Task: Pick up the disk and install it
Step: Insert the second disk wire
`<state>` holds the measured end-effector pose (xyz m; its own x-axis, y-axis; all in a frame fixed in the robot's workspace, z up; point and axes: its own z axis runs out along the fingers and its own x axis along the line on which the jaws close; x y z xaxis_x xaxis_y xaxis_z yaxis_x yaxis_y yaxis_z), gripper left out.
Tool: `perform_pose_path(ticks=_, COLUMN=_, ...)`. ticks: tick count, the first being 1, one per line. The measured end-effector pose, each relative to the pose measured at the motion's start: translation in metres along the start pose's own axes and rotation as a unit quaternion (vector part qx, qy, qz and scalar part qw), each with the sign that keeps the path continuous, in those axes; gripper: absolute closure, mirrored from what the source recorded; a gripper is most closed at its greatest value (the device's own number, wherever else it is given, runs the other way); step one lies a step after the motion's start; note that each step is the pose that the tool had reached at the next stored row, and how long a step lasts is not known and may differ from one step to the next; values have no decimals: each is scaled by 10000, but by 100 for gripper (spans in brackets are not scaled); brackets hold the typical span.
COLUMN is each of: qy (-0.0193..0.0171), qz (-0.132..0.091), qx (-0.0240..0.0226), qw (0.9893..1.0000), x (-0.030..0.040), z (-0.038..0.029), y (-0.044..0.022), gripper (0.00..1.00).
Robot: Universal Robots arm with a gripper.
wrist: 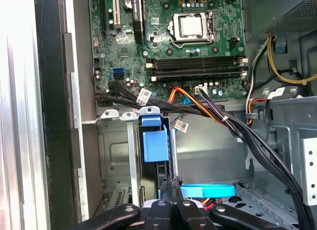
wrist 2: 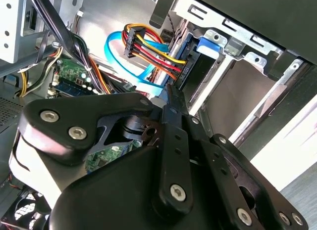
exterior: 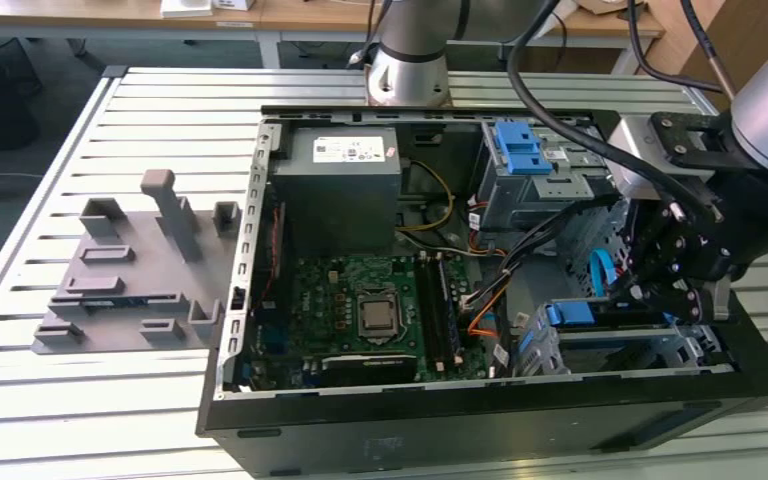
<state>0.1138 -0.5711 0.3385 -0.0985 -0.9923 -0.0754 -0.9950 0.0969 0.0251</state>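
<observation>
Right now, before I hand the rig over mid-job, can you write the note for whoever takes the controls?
Gripper: fingers shut, tips together, low inside the case over the drive cage at the exterior view's right.
Disk: standing on edge in the cage slot, with the blue carrier tab facing out. The gripper's tips are right at its edge; I cannot tell if they touch it.
Done: the disk is picked up and sits in the slot.
Left: the pictures do not show whether it is fully seated, so treat the install as unconfirmed.
Note: cables run close beside the cage.
</observation>
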Motion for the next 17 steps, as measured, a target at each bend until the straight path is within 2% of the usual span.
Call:
perform_pose_path(ticks=16, qy=0, qz=0, qx=0, qw=10000, x=3, z=56, y=-14, gripper=89)
perform_pose_path(ticks=17, qy=-1, qz=0, qx=0, qw=10000, x=3, z=55, y=-13, gripper=82)
